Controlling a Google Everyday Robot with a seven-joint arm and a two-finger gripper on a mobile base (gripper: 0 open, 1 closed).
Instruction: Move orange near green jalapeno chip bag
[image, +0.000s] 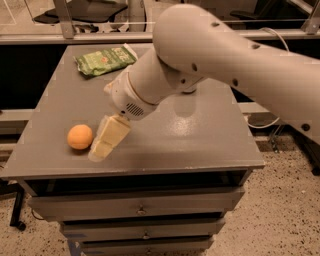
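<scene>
The orange (80, 136) sits on the grey table top (200, 135) near the front left. The green jalapeno chip bag (104, 60) lies flat at the back left of the table. My gripper (102, 148) hangs from the big white arm and is low over the table, just right of the orange and almost touching it. The cream fingers point down and to the left.
The table is a grey cabinet with drawers (140, 205) below its front edge. A railing and a dark gap run behind the table. A speckled floor (280, 210) lies to the right.
</scene>
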